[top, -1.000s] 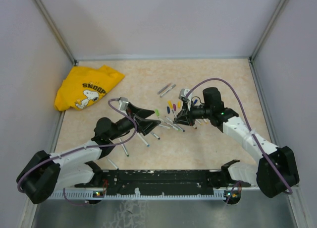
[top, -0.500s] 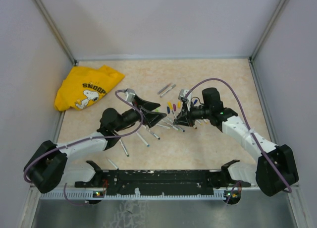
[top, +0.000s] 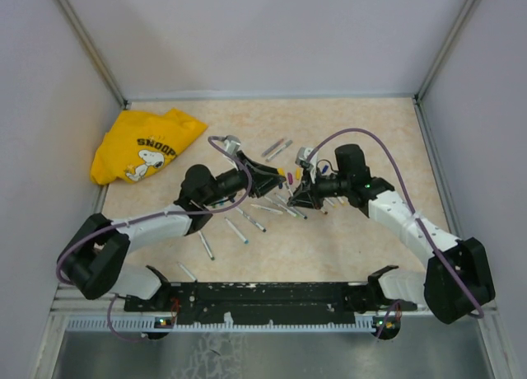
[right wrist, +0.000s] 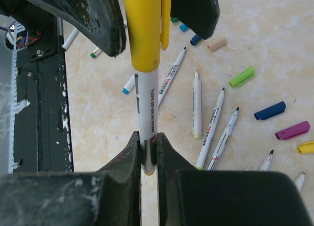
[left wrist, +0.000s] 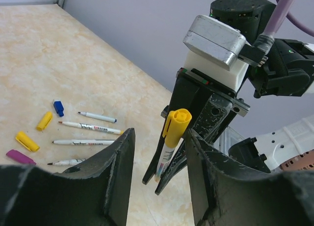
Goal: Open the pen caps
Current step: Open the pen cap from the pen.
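1 pen (right wrist: 146,96) stands upright between the 2 claws. The right claw (right wrist: 147,140) is clamped on the bottom of its white barrel. The yellow cap (left wrist: 176,125) sits on the pen's top end. The left claw (left wrist: 159,135) straddles that cap with its jaws apart. The left wrist view shows table through a gap on one side of the cap, so the cap is not squeezed.

The right wrist view shows 5 loose caps (right wrist: 242,76) clearly on the table: 1 green, 1 dark blue, 1 purple, 1 tan, and 1 yellow at the frame edge. A few more coloured ends are half hidden behind a left finger. The left wrist view shows 4 loose caps: 1 blue, 2 yellow and 1 purple. They lie just beside 4 uncapped pens (left wrist: 91,127) in a rough row. I cannot tell which caps are the same ones across the 2 views.

From above, 4 stray pens (top: 236,231) lie apart from each other on the left side, nearer the front. 2 back pens (top: 276,148) lie side by side farther away, too small to tell whether they are capped. 1 yellow shirt (top: 144,144) with a cartoon dog print is bunched in the back-left corner.

The table (top: 354,247) is beige and mottled like stone. Pale grey walls (top: 263,33) close 3 sides, with metal posts at the 2 back corners. 1 black rail (top: 263,295) runs along the near edge between the arm bases.
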Robot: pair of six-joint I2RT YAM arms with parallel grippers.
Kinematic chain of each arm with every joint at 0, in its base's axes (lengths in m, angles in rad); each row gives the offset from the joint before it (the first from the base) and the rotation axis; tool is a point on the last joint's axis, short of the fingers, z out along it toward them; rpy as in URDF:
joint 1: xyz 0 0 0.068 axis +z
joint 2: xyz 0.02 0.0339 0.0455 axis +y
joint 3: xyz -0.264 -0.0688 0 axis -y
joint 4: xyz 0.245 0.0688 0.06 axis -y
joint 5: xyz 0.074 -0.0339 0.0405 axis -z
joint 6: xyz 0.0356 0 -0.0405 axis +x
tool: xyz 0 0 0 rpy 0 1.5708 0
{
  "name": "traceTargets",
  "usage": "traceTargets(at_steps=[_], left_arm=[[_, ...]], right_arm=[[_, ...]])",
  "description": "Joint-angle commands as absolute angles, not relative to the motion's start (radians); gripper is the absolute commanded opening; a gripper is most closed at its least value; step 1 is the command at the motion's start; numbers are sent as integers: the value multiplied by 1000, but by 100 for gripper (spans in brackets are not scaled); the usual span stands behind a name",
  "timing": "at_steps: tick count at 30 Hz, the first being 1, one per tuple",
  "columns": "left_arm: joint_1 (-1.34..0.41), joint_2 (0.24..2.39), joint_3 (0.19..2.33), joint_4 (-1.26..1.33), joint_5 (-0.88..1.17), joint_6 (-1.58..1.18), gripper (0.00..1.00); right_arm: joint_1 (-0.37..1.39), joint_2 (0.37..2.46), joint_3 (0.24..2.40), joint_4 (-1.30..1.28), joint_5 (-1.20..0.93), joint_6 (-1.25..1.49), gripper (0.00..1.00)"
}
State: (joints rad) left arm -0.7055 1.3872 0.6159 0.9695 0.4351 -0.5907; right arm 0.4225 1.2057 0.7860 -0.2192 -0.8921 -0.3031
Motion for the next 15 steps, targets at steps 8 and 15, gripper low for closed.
traceTargets(at_steps=[8, 15], left_arm=[[-735, 1439, 698, 966, 451, -625, 42], [-733, 1454, 721, 966, 429, -616, 1]], right_arm=[[419, 1203, 833, -193, -902, -322, 0], [420, 1203, 831, -191, -894, -325, 0]])
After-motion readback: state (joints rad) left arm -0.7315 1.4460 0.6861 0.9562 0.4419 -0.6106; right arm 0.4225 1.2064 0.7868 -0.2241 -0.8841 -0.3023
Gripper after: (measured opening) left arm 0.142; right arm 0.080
